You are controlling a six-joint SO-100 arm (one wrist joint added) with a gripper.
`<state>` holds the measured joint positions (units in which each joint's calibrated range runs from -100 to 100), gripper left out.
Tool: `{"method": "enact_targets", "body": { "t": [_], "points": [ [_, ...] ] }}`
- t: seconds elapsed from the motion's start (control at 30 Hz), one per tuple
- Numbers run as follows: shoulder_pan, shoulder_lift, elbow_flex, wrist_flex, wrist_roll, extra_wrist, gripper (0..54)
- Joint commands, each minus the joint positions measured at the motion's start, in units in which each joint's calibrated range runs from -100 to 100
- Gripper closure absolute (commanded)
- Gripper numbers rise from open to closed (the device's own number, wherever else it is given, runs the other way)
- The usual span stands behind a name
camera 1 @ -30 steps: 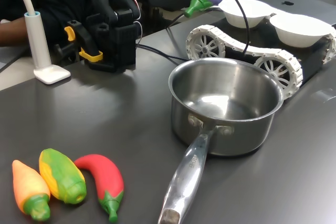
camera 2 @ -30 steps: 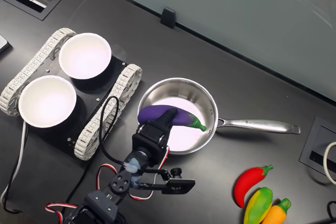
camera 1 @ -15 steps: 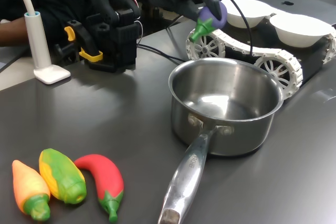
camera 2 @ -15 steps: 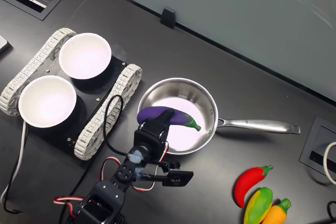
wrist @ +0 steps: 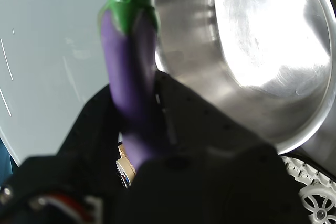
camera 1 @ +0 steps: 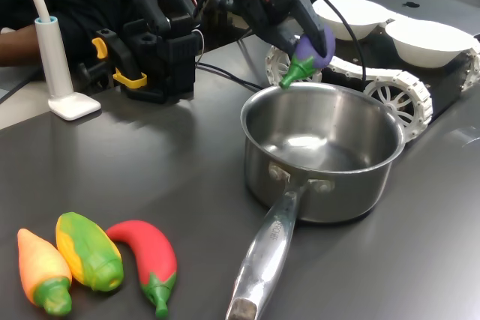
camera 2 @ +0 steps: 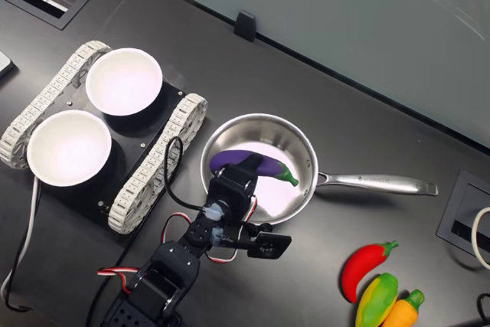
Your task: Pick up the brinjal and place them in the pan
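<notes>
The purple brinjal (camera 1: 313, 49) with its green stem cap hangs just above the far rim of the steel pan (camera 1: 324, 185), stem end pointing down toward the pan. My gripper (camera 1: 304, 31) is shut on the brinjal's body. In the second exterior view the brinjal (camera 2: 260, 164) lies over the pan's inside (camera 2: 287, 147), with my gripper (camera 2: 239, 168) at its middle. The wrist view shows the brinjal (wrist: 131, 72) held between dark fingers, beside the pan's shiny bowl (wrist: 252, 51). The pan is upright, with nothing lying in it.
A tracked white vehicle (camera 1: 390, 88) carrying two white bowls (camera 2: 122, 78) stands close beside the pan. A red chilli (camera 1: 150, 256), corn (camera 1: 90, 249) and an orange carrot (camera 1: 41, 267) lie at the first exterior view's lower left. A white lamp base (camera 1: 71, 103) stands far left.
My gripper has carried the brinjal downward and toward the pan; it now hangs at the rim instead of high near the bowls.
</notes>
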<state>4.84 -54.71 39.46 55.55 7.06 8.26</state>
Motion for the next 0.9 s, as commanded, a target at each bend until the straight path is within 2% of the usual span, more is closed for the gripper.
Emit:
{"method": "enact_targets", "body": {
  "t": [0.0,0.87],
  "points": [
    [-0.14,0.52,-2.25,-4.33,-0.54,1.06,53.6],
    [2.84,10.3,-3.25,-9.96,-0.15,1.15,53.6]
  ]
}}
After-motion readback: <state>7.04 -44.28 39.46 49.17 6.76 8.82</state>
